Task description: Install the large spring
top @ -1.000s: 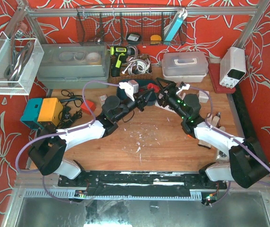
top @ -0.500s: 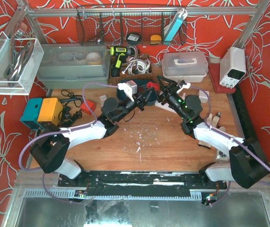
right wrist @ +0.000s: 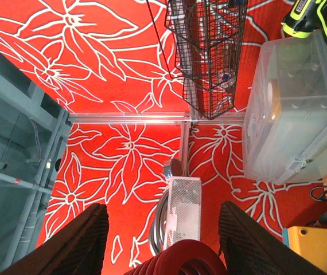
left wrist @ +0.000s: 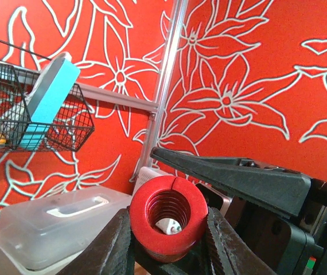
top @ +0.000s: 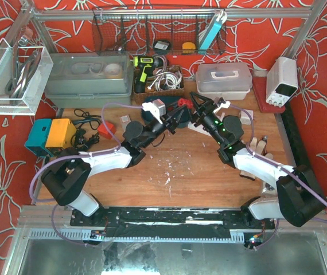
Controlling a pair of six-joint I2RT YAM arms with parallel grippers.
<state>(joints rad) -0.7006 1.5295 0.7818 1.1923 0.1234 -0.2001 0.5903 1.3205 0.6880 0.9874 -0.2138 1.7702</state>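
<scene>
The large red coil spring [top: 182, 105] is held in the air over the back middle of the table. My left gripper [top: 176, 116] is shut on it. In the left wrist view the spring's open end [left wrist: 168, 215] faces the camera, clamped between the two black fingers [left wrist: 111, 245]. My right gripper [top: 199, 110] is right next to the spring's right side. In the right wrist view it [right wrist: 162, 211] is open, and the spring's end [right wrist: 178, 264] sits low between its fingers [right wrist: 80, 240] without touching them. One right finger [left wrist: 232, 179] crosses the left wrist view.
A clear lidded box [top: 223, 77], a white power supply [top: 282, 75], a yellow drill [top: 143, 69] and a grey bin [top: 89, 74] line the back. A wire basket [top: 158, 34] hangs above. A teal and yellow box [top: 51, 136] stands left. White scraps [top: 169, 169] lie mid-table.
My left gripper has kept the spring nearly in place, close to my right gripper. The right gripper has shifted slightly towards it.
</scene>
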